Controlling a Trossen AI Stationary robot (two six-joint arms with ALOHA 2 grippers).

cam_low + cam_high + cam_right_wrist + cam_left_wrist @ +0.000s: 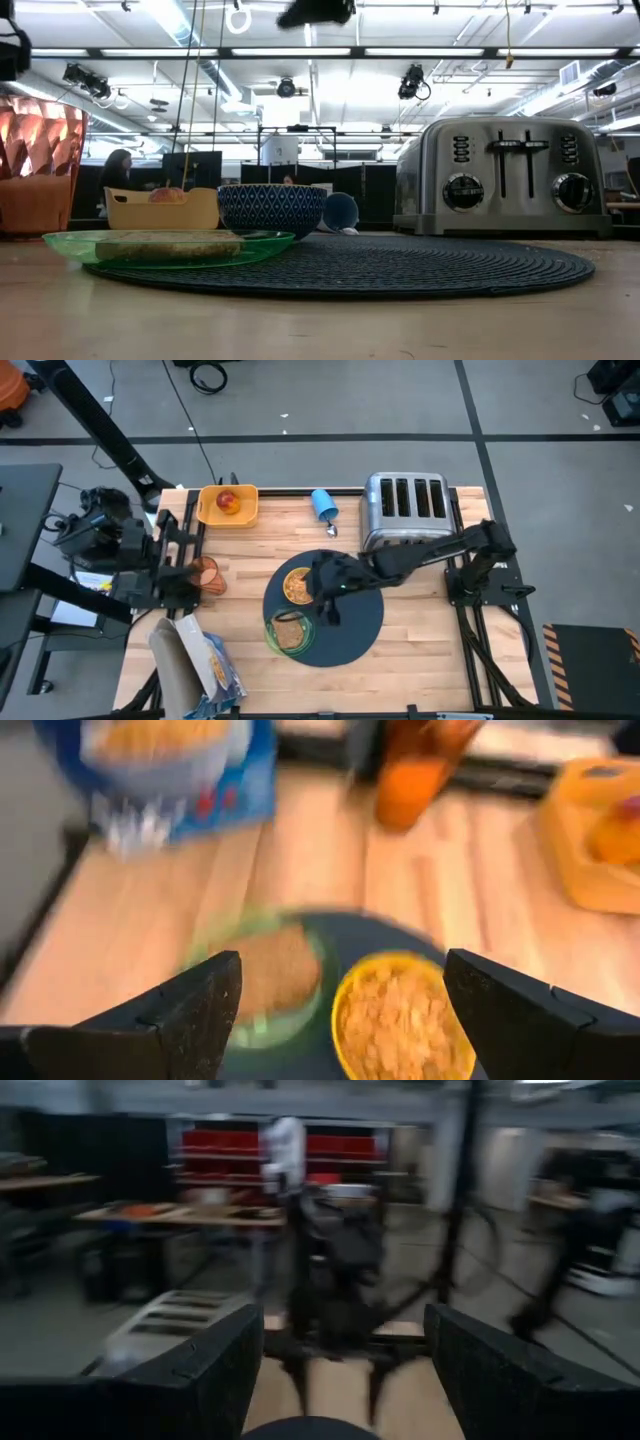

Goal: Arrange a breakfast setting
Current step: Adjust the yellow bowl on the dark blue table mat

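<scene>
A round dark mat (350, 625) lies mid-table. On its left part stand a bowl (297, 585) of cereal, yellow inside, and a green plate (290, 632) with toast. My right gripper (328, 598) hangs open above the mat, over the bowl (400, 1020) and the plate (270, 980), touching nothing. A red apple (228, 502) sits in the yellow tray (245, 512) at the far edge. A blue cup (325, 505) lies on its side beside a spoon (331, 530). The orange tumbler (207, 573) stands at the left, next to my open left gripper (188, 560).
A silver four-slot toaster (405, 510) stands at the far right of the mat, under the right arm. A cereal box and bag (195, 660) lie at the near left corner. Bare wood shows at the table's near right.
</scene>
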